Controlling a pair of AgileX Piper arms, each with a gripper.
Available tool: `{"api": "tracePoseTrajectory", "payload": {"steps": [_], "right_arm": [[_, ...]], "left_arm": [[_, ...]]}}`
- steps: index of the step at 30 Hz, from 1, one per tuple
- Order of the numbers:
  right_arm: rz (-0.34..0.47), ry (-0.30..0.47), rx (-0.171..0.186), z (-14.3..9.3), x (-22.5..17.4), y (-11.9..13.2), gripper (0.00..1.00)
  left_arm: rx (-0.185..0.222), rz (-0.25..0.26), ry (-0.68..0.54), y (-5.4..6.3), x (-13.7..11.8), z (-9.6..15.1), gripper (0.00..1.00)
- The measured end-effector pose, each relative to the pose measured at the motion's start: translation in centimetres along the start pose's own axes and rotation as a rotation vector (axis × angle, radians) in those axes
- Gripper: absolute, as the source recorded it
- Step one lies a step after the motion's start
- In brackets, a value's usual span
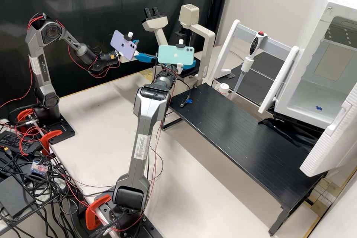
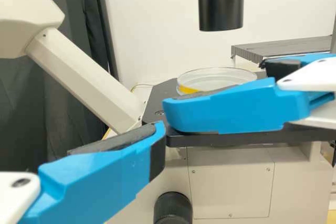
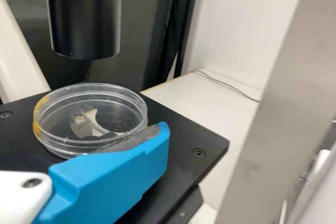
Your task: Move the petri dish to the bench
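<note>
In the high view my left gripper (image 1: 148,54) is beside the microscope, and my right gripper (image 1: 190,63) is behind the green phone. The clear petri dish (image 2: 218,77), with a yellow mark on its side, lies flat on the black microscope stage (image 2: 160,98). My left gripper (image 2: 164,119) is in front of the stage in its wrist view. The right wrist view shows the dish (image 3: 89,116) just beyond one finger of my right gripper (image 3: 113,177), which stands open and overlaps the dish's near edge. The opposite finger is hidden there. The bench (image 1: 111,137) spreads below the arms.
A black raised shelf (image 1: 245,134) stands right of the microscope (image 1: 204,33). Behind it are a pipette (image 1: 243,67) on a stand and a white open-doored chamber (image 1: 316,78). The microscope's black cylinder (image 3: 84,14) hangs over the dish. A grey upright (image 3: 278,98) is close by.
</note>
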Motion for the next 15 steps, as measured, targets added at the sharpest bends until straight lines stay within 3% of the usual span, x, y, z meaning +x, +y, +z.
{"api": "tracePoseTrajectory", "payload": {"steps": [4, 10, 11, 15], "right_arm": [[-0.025, -0.001, 0.034, 0.4, 0.3, -0.8, 1.0], [-0.04, -0.004, 0.043, 0.8, 0.6, -1.4, 1.0], [-0.043, -0.007, 0.045, 0.9, 0.7, -1.6, 0.0], [-0.026, -0.016, 0.045, 1.0, 0.8, -1.7, 0.0]], "left_arm": [[0.0, 0.0, 0.0, 0.0, 0.0, 0.0, 1.0], [0.0, 0.0, 0.0, 0.0, 0.0, 0.0, 1.0], [0.0, 0.0, 0.0, 0.0, 0.0, 0.0, 1.0], [0.0, 0.0, 0.0, 0.0, 0.0, 0.0, 1.0]]}}
